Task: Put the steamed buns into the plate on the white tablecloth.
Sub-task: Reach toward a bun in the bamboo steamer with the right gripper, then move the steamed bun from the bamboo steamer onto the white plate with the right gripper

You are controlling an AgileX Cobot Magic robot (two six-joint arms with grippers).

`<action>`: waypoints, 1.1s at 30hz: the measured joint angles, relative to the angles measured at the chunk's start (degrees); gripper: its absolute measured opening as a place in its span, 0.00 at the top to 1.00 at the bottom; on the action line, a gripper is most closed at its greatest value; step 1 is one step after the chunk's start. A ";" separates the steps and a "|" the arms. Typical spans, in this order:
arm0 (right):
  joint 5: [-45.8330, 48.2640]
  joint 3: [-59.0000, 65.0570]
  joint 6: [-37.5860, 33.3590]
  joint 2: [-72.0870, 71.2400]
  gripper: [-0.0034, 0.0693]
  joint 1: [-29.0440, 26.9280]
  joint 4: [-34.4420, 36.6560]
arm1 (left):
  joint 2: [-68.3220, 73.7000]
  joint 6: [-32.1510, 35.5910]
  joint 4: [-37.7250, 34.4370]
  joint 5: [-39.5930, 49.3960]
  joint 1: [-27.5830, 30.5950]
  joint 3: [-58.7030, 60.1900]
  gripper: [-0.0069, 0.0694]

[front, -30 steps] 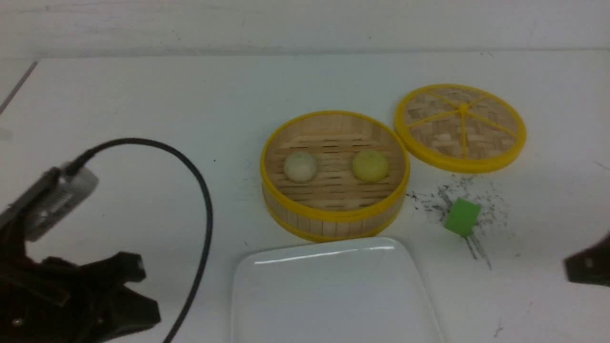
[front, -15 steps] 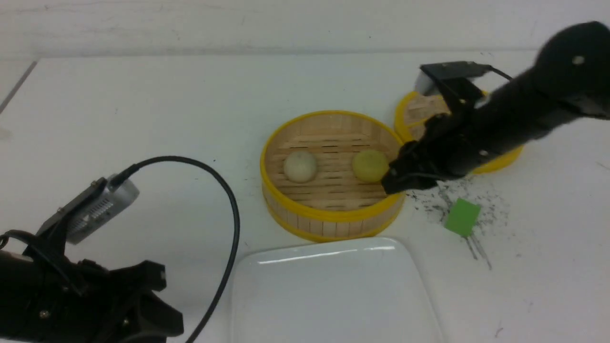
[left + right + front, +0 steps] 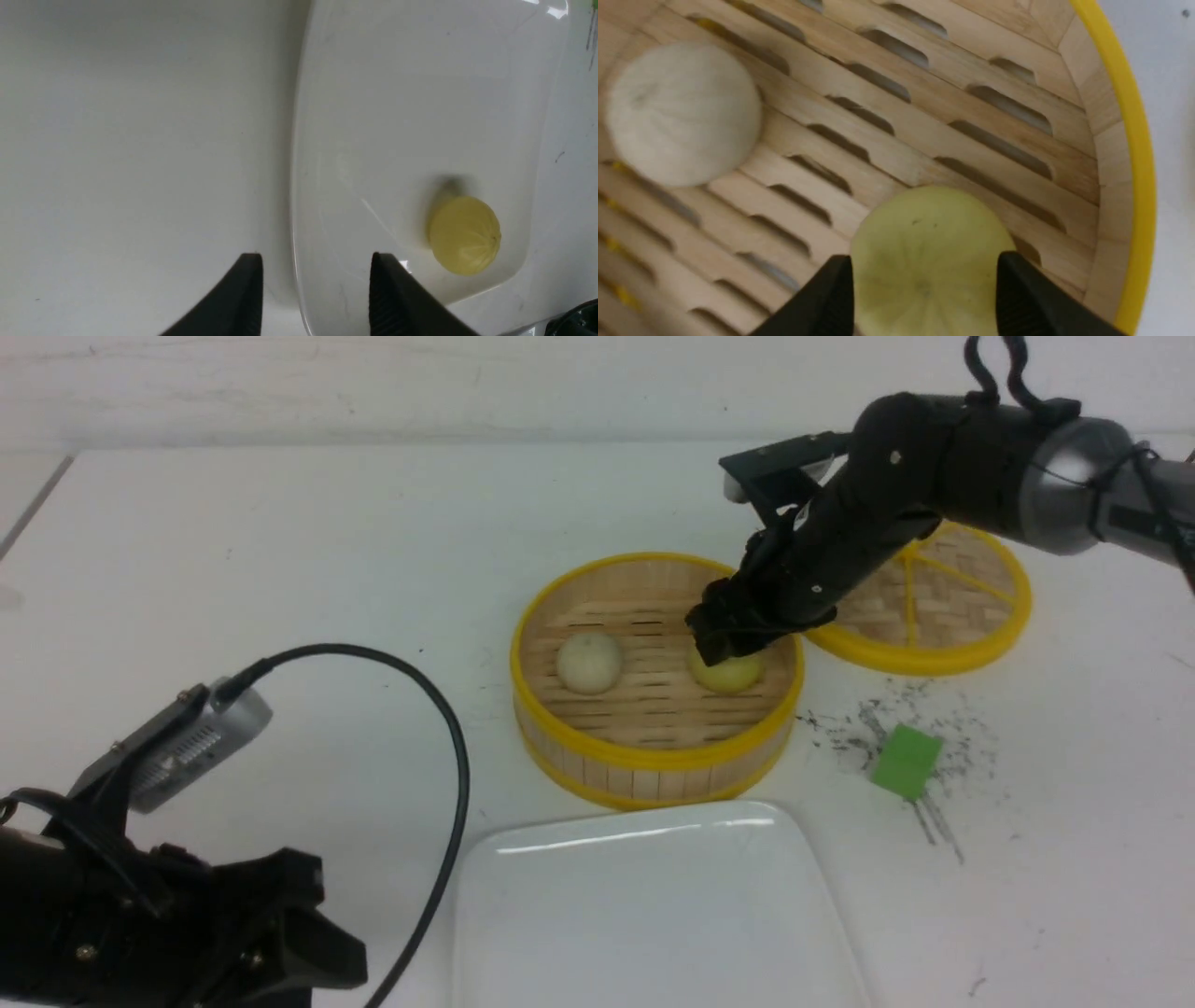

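A pale yellow bun (image 3: 733,674) and a beige bun (image 3: 588,663) sit in the bamboo steamer basket (image 3: 653,761) on the white tablecloth (image 3: 280,541). My right gripper (image 3: 724,649) is down in the basket. In the right wrist view its open jaws (image 3: 924,280) straddle the yellow bun (image 3: 929,242), with the beige bun (image 3: 682,112) off to one side. The white plate (image 3: 653,915) lies in front of the basket, and its visible part is bare. My left gripper (image 3: 317,919) is open and empty, low at the near left. The left wrist view shows its jaws (image 3: 316,280) over the plate's edge (image 3: 420,93) and a yellow bun (image 3: 465,235) lying in a plate corner.
The steamer lid (image 3: 934,607) lies flat behind my right arm. A green cube (image 3: 904,762) sits on dark scuff marks to the right of the basket. A black cable (image 3: 448,737) loops from my left wrist camera over the tablecloth.
My right arm came in from the right edge, swung over the lid and lowered its gripper onto the yellow bun. My left arm shifted slightly forward, then held still.
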 joint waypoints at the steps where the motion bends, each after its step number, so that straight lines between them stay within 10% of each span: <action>1: -1.13 0.00 0.13 1.25 0.38 0.00 -0.17 | 0.00 0.00 0.58 -0.06 0.00 0.00 0.46; 6: -2.65 -0.56 0.17 2.88 0.47 0.00 -0.11 | 0.00 0.00 1.72 -0.06 0.00 0.00 0.46; 14: -0.42 -0.62 0.17 1.61 0.91 -0.05 0.01 | 0.00 0.00 2.34 -0.06 0.00 0.00 0.46; 28: 25.62 5.85 0.83 -21.80 0.93 0.32 4.64 | 0.00 0.00 3.27 -1.68 0.00 0.00 0.47; 33: 21.88 22.26 1.00 -28.30 0.93 6.37 9.39 | 0.00 0.14 3.44 -2.75 0.00 0.00 0.47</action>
